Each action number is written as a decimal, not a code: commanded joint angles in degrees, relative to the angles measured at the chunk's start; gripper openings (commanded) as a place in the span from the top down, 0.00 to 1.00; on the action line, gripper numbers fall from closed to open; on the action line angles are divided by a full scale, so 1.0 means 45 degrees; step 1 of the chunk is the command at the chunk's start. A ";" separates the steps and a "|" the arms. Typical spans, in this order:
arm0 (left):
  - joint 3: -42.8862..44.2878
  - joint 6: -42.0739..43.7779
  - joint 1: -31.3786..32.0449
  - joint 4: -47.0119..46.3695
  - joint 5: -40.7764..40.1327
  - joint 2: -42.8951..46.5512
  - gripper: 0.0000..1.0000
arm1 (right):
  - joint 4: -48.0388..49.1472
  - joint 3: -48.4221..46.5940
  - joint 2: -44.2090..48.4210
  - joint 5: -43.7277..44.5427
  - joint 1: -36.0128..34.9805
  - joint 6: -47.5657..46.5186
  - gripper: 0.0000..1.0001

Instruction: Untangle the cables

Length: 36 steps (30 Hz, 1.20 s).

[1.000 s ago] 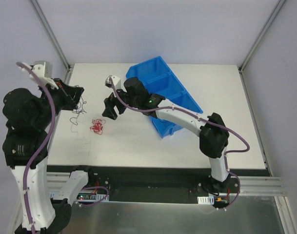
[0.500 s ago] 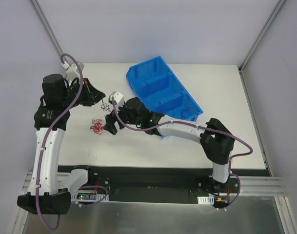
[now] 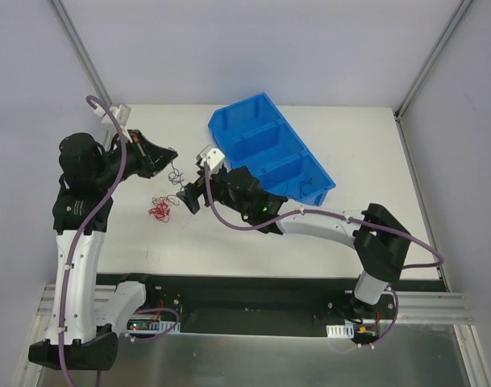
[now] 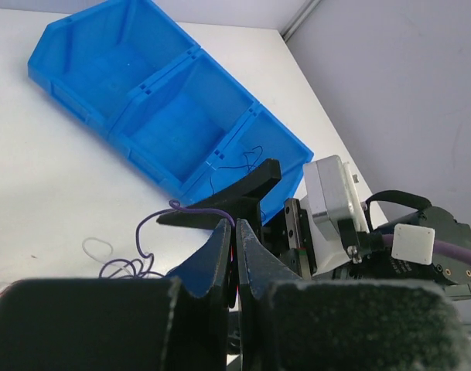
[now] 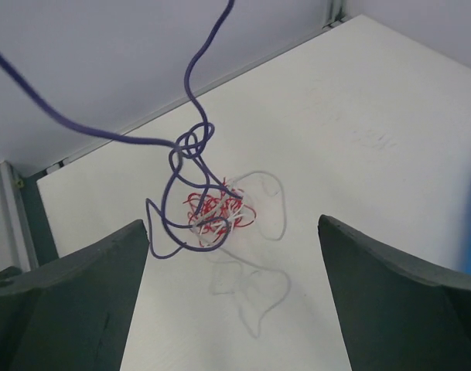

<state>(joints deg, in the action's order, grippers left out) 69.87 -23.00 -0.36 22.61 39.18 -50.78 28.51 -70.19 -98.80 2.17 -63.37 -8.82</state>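
**Left gripper (image 4: 235, 230) pinches a purple wire (image 5: 190, 147); right gripper (image 3: 192, 194) open beside it**

The left gripper's 2 black fingers press together on a thin, glossy purple wire. The wire hangs in loose curls with a small knot. Just beside it, the right gripper's 2 dark wedge-shaped fingers (image 5: 73, 301) stand wide apart, holding nothing. Below, a crinkly red tangle (image 5: 212, 207) lies on the matte white table (image 3: 350, 145), with a white wire (image 5: 229, 210) threaded through it. A hard blue plastic bin (image 3: 265, 133) with 3 compartments sits behind the right arm. A dark wire (image 3: 309, 186) lies in its end compartment.
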 commanded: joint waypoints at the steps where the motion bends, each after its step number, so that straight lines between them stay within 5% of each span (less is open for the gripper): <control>1: 0.0391 -0.0668 0.0041 -0.0728 0.0317 0.0406 1.00 | 0.1652 -0.0298 -0.0132 0.1081 0.0156 -0.0892 0.06; 8: 0.1407 -0.1469 0.0060 -0.0728 0.0239 0.0270 1.00 | 0.2979 -0.1899 -0.2025 -0.1302 0.0255 0.1156 0.28; 15: 0.2148 -0.1471 0.0041 -0.0708 -0.1125 0.0465 1.00 | 0.3448 -0.1923 -0.3667 -0.1499 0.0410 0.1470 0.95; 16: 0.2421 -0.1412 0.0041 -0.0708 -0.1322 0.0465 1.00 | 0.3642 -0.1689 -0.3726 -0.1480 0.0450 0.1762 0.99; 26: 0.5605 -0.0669 0.0041 -0.0532 -0.4915 0.0504 1.00 | 0.2904 -0.2526 -0.4684 -0.2574 0.0899 0.3503 0.95; 36: 0.8086 -0.0785 0.0041 -0.0572 -0.5464 -0.0432 1.00 | 0.1185 -0.4477 -0.6089 -0.3861 0.1505 0.5142 0.81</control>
<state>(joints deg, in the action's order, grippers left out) 100.88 -26.39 -0.36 25.23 15.55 -51.09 40.45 -86.89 -122.43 -11.44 -58.15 10.17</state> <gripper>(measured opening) 0.008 0.197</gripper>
